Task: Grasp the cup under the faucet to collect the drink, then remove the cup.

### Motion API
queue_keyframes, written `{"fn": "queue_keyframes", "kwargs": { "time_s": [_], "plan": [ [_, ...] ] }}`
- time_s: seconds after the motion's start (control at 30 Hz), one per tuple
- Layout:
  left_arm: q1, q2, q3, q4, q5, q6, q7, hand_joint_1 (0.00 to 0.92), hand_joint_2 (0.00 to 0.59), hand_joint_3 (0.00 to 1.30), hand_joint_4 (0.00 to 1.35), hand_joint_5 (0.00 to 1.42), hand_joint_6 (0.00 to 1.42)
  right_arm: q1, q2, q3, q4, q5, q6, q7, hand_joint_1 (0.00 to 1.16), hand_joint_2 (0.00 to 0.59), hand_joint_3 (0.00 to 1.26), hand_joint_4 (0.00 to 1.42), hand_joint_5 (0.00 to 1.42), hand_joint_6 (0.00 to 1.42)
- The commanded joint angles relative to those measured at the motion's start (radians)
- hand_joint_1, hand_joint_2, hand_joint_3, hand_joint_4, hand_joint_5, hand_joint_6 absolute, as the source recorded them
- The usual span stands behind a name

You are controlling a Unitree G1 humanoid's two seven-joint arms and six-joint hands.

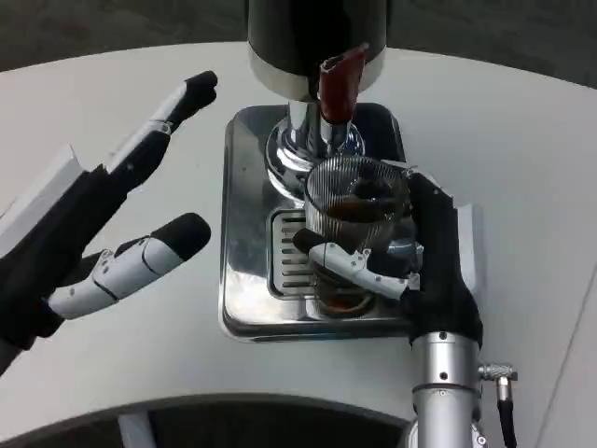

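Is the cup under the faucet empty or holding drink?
Holding drink: dark liquid shows through the clear ribbed cup, gripped upright by the right hand above the drip tray.

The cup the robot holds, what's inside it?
A dark drink shows through the clear ribbed cup, gripped by the right hand. Fingers cover its lower wall, so the level is hidden.

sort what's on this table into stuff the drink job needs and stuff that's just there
Part of the job:
- cup, clear, with dark drink in it, under the faucet
- faucet with its red-brown lever
- right hand, gripping the cup
- drip tray, silver, beneath the cup

Just there:
- left hand, fingers apart, holding nothing, left of the tray
- white table
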Motion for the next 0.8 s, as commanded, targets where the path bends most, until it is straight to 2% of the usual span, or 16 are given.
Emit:
{"fn": "queue_keyframes", "kwargs": {
  "time_s": [0.03, 0.1, 0.33, 0.6, 0.7, 0.8],
  "plan": [
    [0.005, 0.011, 0.005, -0.015, -0.005, 0.013, -0.003, 0.0, 0.169, 0.0, 0.0, 0.0, 0.0, 0.049, 0.014, 0.003, -0.101, 0.009, -0.004, 0.013, 1.16, 0.109, 0.76, 0.94, 0.94, 1.37],
    [0.003, 0.007, 0.002, -0.019, -0.002, 0.014, -0.001, 0.0, 0.169, 0.0, 0.0, 0.0, 0.0, 0.069, 0.017, 0.004, -0.137, 0.013, 0.006, 0.023, 1.16, 0.11, 0.77, 0.94, 0.94, 1.37],
    [0.011, -0.009, 0.009, -0.026, 0.019, 0.002, 0.022, 0.0, 0.173, 0.0, 0.0, 0.0, 0.0, 0.15, -0.022, 0.046, -0.253, -0.042, 0.014, 0.055, 1.16, 0.095, 0.77, 0.95, 0.96, 1.37],
    [0.073, -0.015, 0.029, -0.058, 0.051, 0.031, 0.047, 0.0, 0.176, 0.0, 0.0, 0.0, 0.0, 0.25, -0.019, 0.072, -0.358, -0.043, 0.045, 0.096, 1.16, 0.085, 0.77, 0.95, 0.96, 1.39],
    [0.097, -0.003, 0.045, -0.064, 0.093, 0.038, 0.063, 0.0, 0.176, 0.0, 0.0, 0.0, 0.0, 0.278, -0.021, 0.08, -0.406, -0.046, 0.052, 0.108, 1.16, 0.085, 0.77, 0.95, 0.97, 1.39],
    [0.125, -0.005, 0.065, -0.08, 0.165, 0.023, 0.096, 0.0, 0.177, 0.0, 0.0, 0.0, 0.0, 0.304, -0.03, 0.088, -0.494, -0.043, 0.07, 0.145, 1.16, 0.084, 0.77, 0.96, 0.97, 1.39]
  ]
}}
